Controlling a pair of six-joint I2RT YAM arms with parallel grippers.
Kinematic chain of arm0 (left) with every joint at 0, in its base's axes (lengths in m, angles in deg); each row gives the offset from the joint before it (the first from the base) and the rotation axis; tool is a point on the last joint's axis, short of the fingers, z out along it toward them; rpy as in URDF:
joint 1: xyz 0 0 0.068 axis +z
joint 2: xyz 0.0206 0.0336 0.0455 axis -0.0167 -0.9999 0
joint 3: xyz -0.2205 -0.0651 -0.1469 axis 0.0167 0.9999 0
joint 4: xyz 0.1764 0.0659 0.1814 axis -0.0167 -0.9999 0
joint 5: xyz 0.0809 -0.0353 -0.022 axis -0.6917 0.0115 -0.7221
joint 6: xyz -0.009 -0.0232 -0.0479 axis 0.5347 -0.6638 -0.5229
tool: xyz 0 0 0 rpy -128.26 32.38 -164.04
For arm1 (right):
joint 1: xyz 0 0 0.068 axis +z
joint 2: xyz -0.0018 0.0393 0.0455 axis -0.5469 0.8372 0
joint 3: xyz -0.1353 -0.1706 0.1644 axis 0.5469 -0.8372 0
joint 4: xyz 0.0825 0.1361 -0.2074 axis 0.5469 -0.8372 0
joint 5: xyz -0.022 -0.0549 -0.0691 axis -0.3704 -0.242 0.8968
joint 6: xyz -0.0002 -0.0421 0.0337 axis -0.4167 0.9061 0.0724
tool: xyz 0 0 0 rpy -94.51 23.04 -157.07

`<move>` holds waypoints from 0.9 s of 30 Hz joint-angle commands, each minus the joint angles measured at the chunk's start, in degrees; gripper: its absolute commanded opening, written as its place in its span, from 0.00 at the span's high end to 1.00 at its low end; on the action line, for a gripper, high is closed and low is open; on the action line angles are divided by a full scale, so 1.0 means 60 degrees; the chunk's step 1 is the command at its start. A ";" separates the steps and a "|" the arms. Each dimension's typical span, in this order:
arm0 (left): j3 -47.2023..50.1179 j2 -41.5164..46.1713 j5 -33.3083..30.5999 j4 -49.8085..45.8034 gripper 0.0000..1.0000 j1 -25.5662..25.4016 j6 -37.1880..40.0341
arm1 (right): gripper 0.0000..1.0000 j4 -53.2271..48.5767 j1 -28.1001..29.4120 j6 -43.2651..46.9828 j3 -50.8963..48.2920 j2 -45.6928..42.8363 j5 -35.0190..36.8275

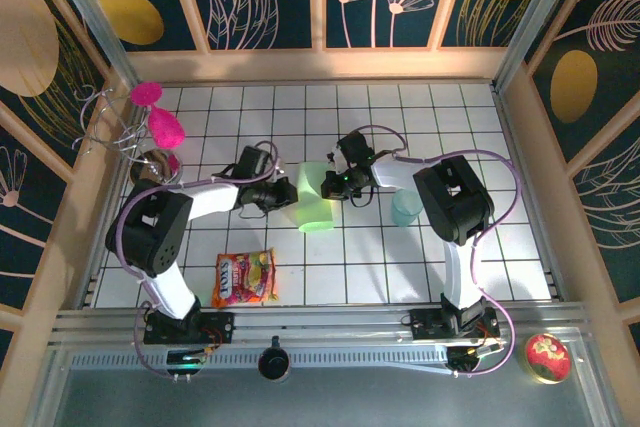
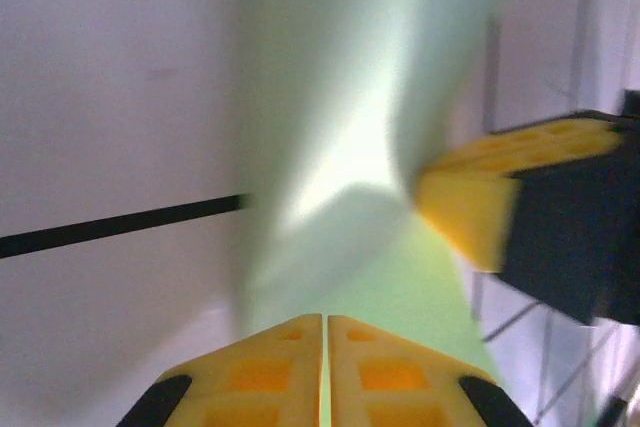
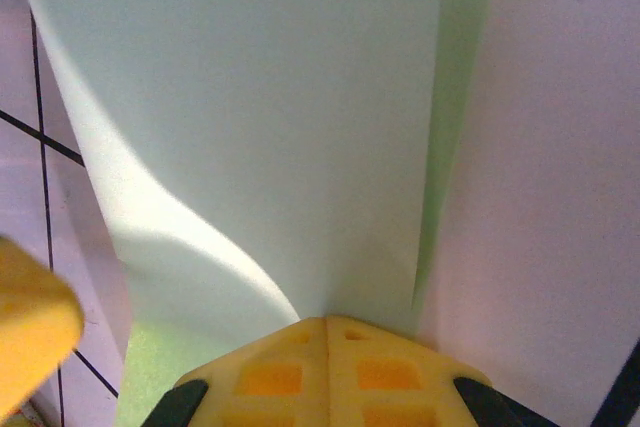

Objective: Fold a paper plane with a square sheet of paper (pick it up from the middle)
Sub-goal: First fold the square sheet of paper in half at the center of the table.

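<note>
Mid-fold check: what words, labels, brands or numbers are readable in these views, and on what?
Nothing is legible.
The candy bag: printed lettering, too small and blurred to read.
The round red object: pale marks, too small to read.
The sheet of paper: no print on the visible faces.

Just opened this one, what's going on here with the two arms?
Both arms meet mid-table at a thin pale mint-green square sheet of paper. The right end effector is shut on it while the left end effector, nearly shut, moves above it, and the sheet curves between them. It is not yet a plane shape. A translucent teal plastic cup and a colourful candy bag sit apart.
</note>
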 commanded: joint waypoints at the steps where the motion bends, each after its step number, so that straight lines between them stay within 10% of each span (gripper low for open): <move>1: -0.0613 -0.0715 0.0468 0.0472 0.90 -0.0303 -0.0399 | 1.00 -0.1921 -0.0101 0.0169 -0.0758 0.1600 0.3122; 20: -0.0141 -0.1144 -0.0963 -0.0728 0.91 0.1341 0.0627 | 1.00 -0.2231 -0.0069 0.0235 -0.0782 0.1723 0.4110; 27: -0.0653 -0.0315 -0.0892 -0.0143 0.93 0.0727 0.0107 | 1.00 -0.2173 -0.0053 0.0199 -0.0780 0.1755 0.4099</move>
